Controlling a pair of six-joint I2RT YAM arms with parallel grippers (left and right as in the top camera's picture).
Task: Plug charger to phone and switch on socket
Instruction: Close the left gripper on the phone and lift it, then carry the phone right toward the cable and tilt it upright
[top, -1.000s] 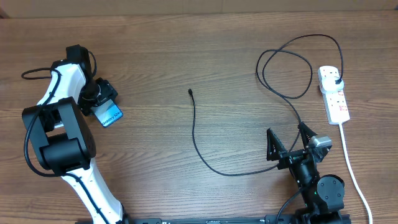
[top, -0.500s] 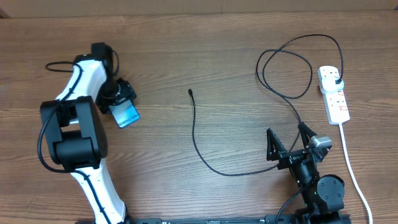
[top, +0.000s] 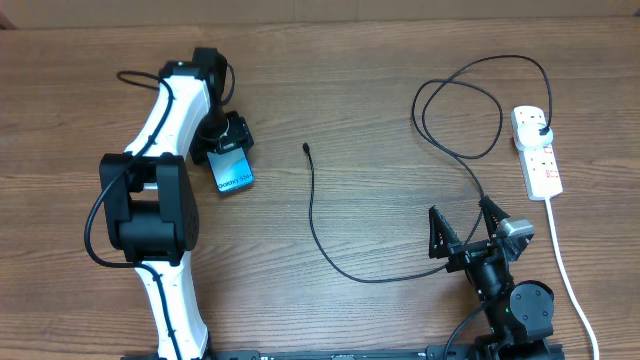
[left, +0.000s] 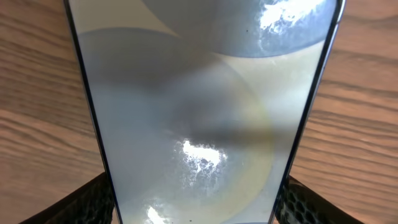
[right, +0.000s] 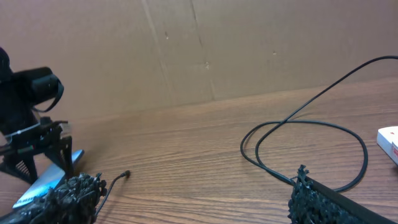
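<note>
My left gripper (top: 232, 158) is shut on the phone (top: 234, 172), whose lit blue-white screen fills the left wrist view (left: 199, 112), one black finger on each long edge. The phone is left of centre on the table. The charger's black cable (top: 318, 225) curves across the table; its connector tip (top: 306, 148) lies right of the phone, also seen in the right wrist view (right: 126, 173). Its black plug (top: 541, 131) sits in the white socket strip (top: 536, 150) at the far right. My right gripper (top: 464, 226) is open and empty near the front edge.
The cable makes a large loop (top: 470, 105) at the back right, visible in the right wrist view (right: 305, 146). The strip's thick white cord (top: 562, 260) runs down to the front right edge. A brown cardboard wall (right: 199, 50) stands behind the table.
My left gripper has carried the phone to the right, from the far left toward the connector tip. The right arm, cable and strip have not moved.
</note>
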